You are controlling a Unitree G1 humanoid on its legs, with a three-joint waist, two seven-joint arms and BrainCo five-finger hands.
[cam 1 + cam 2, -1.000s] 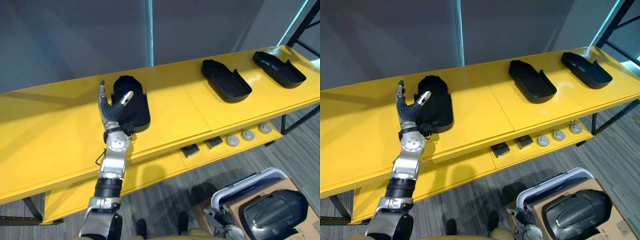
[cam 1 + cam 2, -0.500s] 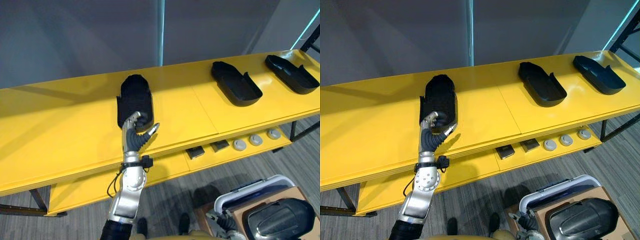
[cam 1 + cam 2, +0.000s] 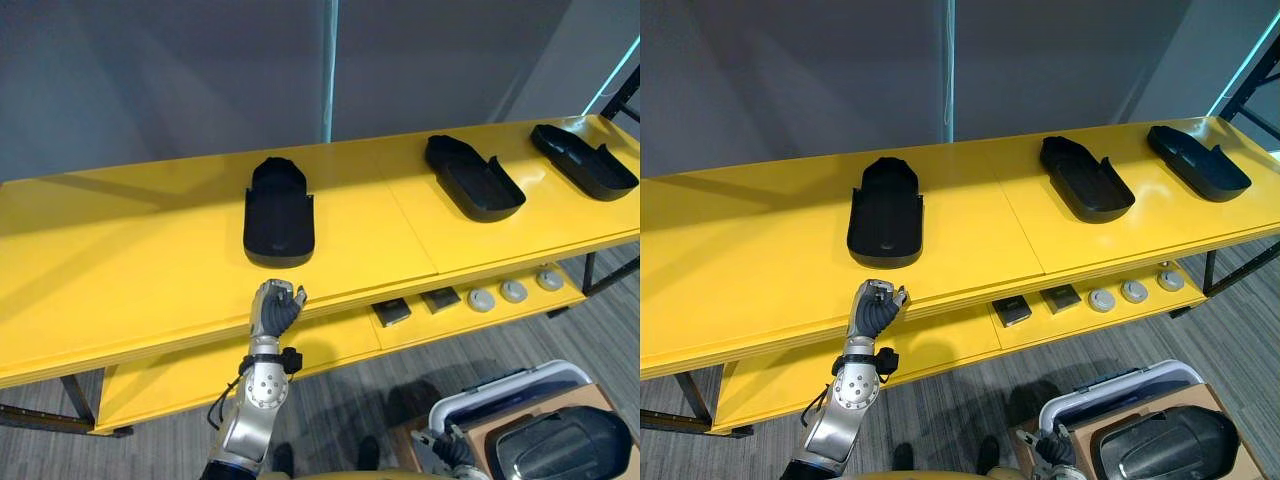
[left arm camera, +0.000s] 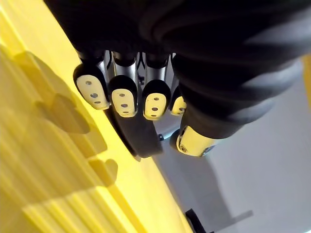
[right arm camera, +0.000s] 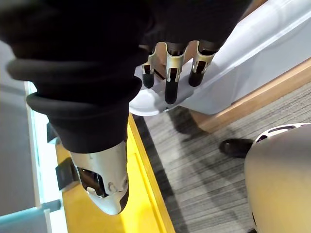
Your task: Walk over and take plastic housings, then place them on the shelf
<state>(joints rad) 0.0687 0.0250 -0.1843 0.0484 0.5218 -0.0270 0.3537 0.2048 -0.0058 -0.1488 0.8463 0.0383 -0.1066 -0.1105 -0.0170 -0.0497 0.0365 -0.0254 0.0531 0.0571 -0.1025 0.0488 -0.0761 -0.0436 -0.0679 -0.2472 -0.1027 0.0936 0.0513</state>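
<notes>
Three black plastic housings lie apart on the yellow shelf top [image 3: 120,250]: one near the middle [image 3: 279,213], one further right [image 3: 473,178], one at the far right [image 3: 584,156]. My left hand [image 3: 275,308] hangs at the shelf's front edge, just short of the middle housing, curled into a fist with nothing in it. In the left wrist view its fingers [image 4: 124,94] are folded in, and the housing [image 4: 138,138] shows past them. My right hand [image 5: 170,73] is low at my right side, fingers straight, by a white bin rim [image 5: 155,104].
A lower yellow shelf holds two small black blocks [image 3: 390,312] and three grey round parts [image 3: 513,291]. At the lower right, a cardboard box holds another dark housing [image 3: 565,445] beside a grey-rimmed bin [image 3: 500,385]. Grey carpet lies below.
My left hand has let go of the middle housing, drawn back to the shelf's front edge and curled shut. The housing stays on the shelf. The view has shifted.
</notes>
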